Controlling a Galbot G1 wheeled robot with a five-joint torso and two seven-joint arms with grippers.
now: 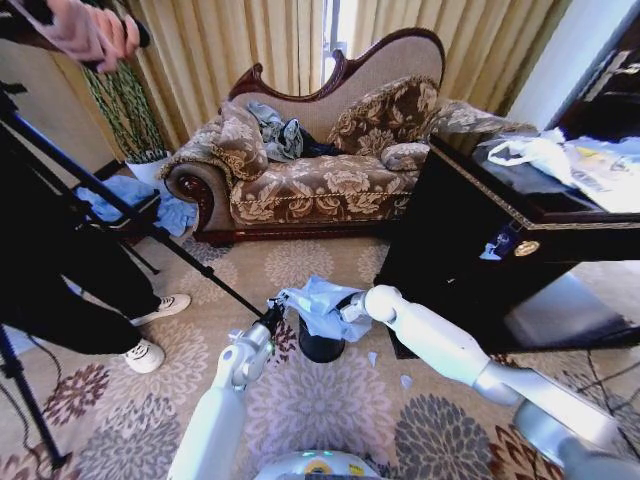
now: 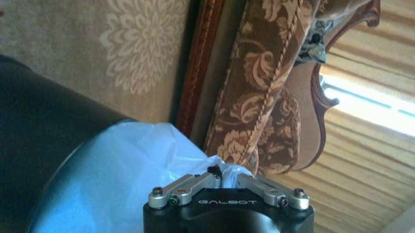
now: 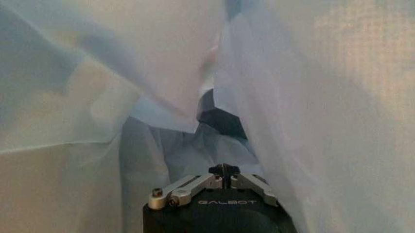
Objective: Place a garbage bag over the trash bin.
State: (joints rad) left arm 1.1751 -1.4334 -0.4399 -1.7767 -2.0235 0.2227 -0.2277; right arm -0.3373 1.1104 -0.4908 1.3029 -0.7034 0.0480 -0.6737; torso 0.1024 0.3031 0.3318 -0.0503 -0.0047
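The small black trash bin (image 1: 320, 348) stands on the patterned carpet just ahead of me. The pale blue garbage bag (image 1: 318, 303) lies crumpled over its top, stretched between both grippers. My left gripper (image 1: 272, 316) is at the bag's left edge, and the left wrist view shows the left gripper (image 2: 227, 175) shut on a fold of the garbage bag (image 2: 129, 179) beside the trash bin's dark wall (image 2: 39, 141). My right gripper (image 1: 351, 305) is at the bag's right side. In the right wrist view the right gripper (image 3: 224, 171) is shut with the garbage bag's film (image 3: 311, 121) all around it.
An ornate sofa (image 1: 320, 180) stands behind the bin. A dark cabinet (image 1: 500, 250) rises close on the right. A tripod leg (image 1: 130, 215) slants in from the left, beside a person's legs and shoes (image 1: 145, 355). Small white scraps (image 1: 405, 381) lie on the carpet.
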